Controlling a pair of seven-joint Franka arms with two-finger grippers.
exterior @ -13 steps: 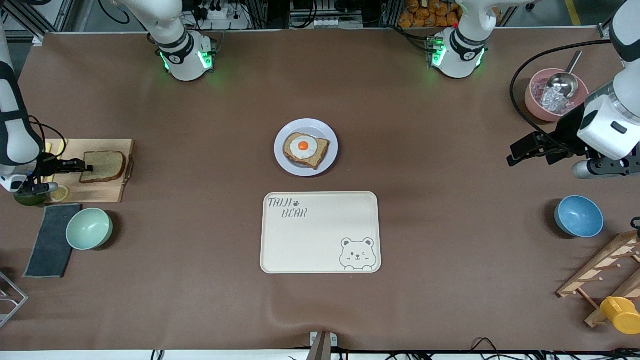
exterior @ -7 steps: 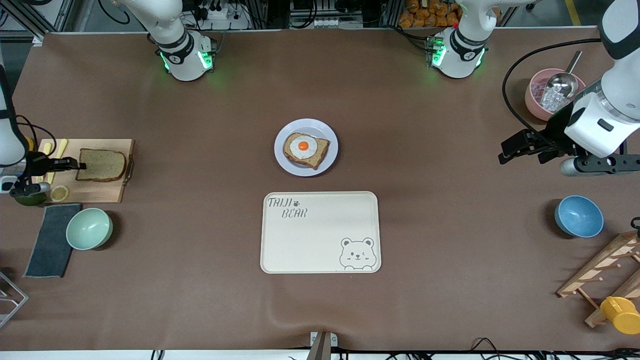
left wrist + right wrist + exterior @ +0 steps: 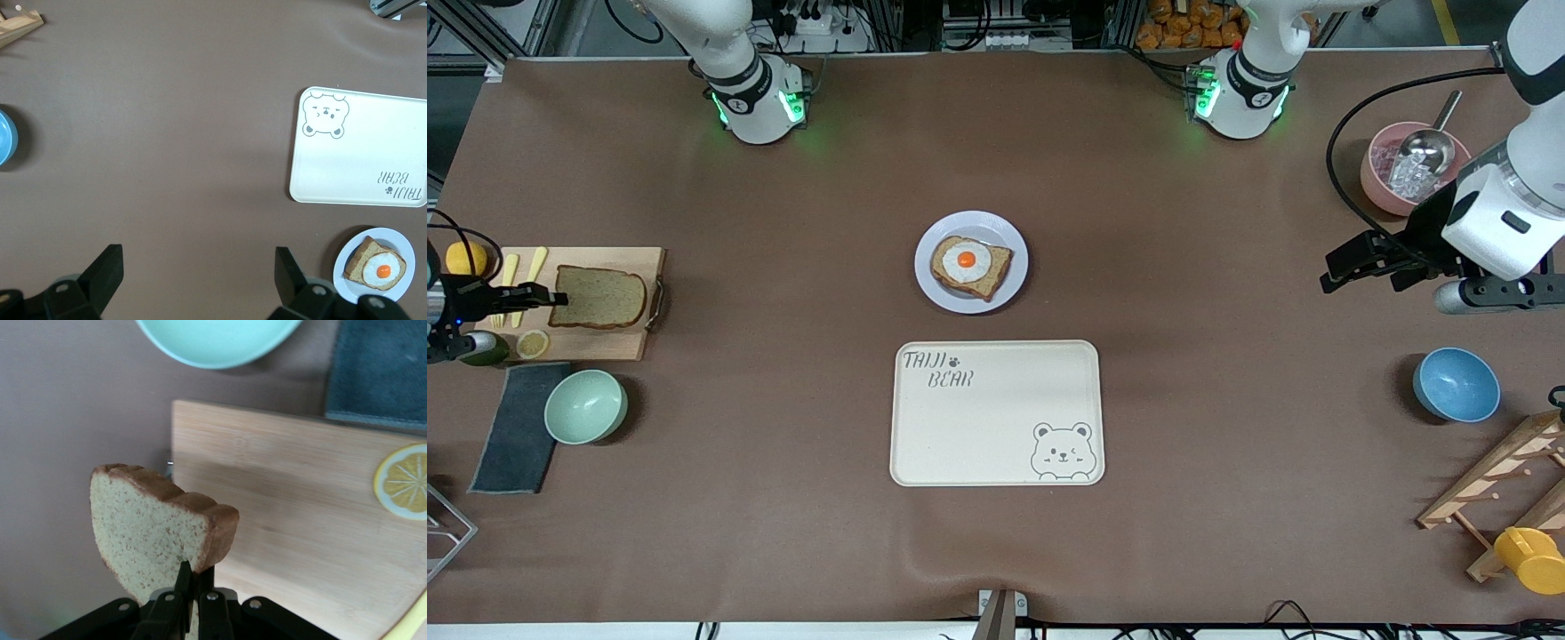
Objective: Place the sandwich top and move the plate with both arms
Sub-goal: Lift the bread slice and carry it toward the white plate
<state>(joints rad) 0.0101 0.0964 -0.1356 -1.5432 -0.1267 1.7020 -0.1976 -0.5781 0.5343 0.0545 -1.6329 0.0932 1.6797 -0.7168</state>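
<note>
The sandwich top (image 3: 600, 297) (image 3: 153, 527), a plain brown slice, hangs just above the wooden cutting board (image 3: 609, 342) at the right arm's end of the table. My right gripper (image 3: 556, 297) (image 3: 197, 577) is shut on its edge. The plate (image 3: 1011, 242) (image 3: 400, 241) sits mid-table and carries a bread slice with a fried egg (image 3: 969, 267). My left gripper (image 3: 1336, 269) (image 3: 198, 259) hovers open over bare table at the left arm's end, holding nothing.
A cream bear tray (image 3: 996, 413) lies nearer the camera than the plate. A mint bowl (image 3: 585, 406) and a grey cloth (image 3: 516, 427) sit by the board, and a lemon slice (image 3: 403, 480) lies on it. A blue bowl (image 3: 1456, 384), a pink bowl with a scoop (image 3: 1383, 182) and a wooden rack (image 3: 1494, 489) stand at the left arm's end.
My right gripper closed on the bread and drew it a little toward the table's end, raising it off the board. The left arm shifted only slightly.
</note>
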